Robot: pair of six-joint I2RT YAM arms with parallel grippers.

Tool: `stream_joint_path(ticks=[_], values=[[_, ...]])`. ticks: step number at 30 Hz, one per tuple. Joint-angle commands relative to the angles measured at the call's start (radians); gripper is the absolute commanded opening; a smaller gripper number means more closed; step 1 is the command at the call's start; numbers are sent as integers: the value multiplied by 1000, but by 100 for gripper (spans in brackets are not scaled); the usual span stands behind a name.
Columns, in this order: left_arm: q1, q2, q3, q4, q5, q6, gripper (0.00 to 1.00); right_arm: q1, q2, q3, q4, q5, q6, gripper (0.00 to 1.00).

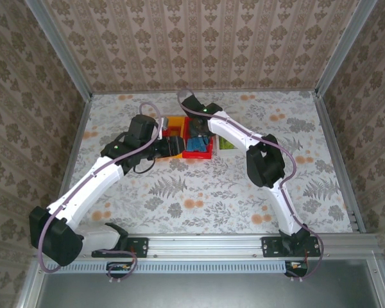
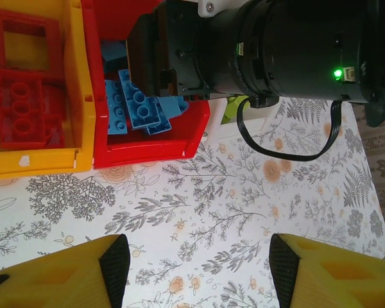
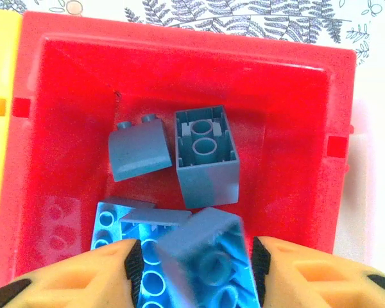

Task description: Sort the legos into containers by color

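Observation:
My right gripper (image 3: 196, 263) hangs open over the red bin (image 3: 295, 128). A blurred blue lego (image 3: 202, 253) sits loose between its pads, with a gap on each side. Below it lie more blue legos: a tall block (image 3: 205, 154), a sloped piece (image 3: 138, 151) and a flat plate (image 3: 115, 224). The yellow-orange bin (image 2: 77, 96) to the left of the red bin (image 2: 147, 144) holds red legos (image 2: 22, 106) and a red square frame (image 2: 25, 38). My left gripper (image 2: 199, 269) is open over bare tablecloth just in front of the bins, nothing between its fingers.
In the top view the three bins stand in a row at mid-table: yellow (image 1: 173, 122), red (image 1: 199, 156), and a pale one holding lime green (image 1: 226, 142). The right arm's wrist (image 2: 295, 51) hangs over the red bin. Floral tablecloth (image 1: 199, 192) lies open toward the near edge.

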Motion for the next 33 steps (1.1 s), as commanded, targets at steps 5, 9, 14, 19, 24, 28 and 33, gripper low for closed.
stream_joint_path(ticks=[5, 9, 14, 19, 24, 28, 33], values=[[11, 3, 31, 8, 22, 30, 62, 13, -30, 74, -42, 31, 3, 52], [14, -21, 29, -18, 2, 31, 62, 15, -107, 43, -19, 42, -12, 52], [52, -85, 4, -81, -22, 17, 62, 10, -370, -302, 172, 67, -46, 52], [139, -192, -69, -159, -38, -11, 78, 9, -751, -815, 453, 54, -87, 58], [313, -307, -152, -222, -24, -15, 100, -7, -1092, -1179, 520, -13, -119, 100], [418, -324, -183, -243, -82, 32, 100, -12, -1226, -1270, 428, 166, -46, 100], [432, -306, -240, -210, -610, 18, 100, -197, -1271, -1360, 461, 321, -31, 100]])
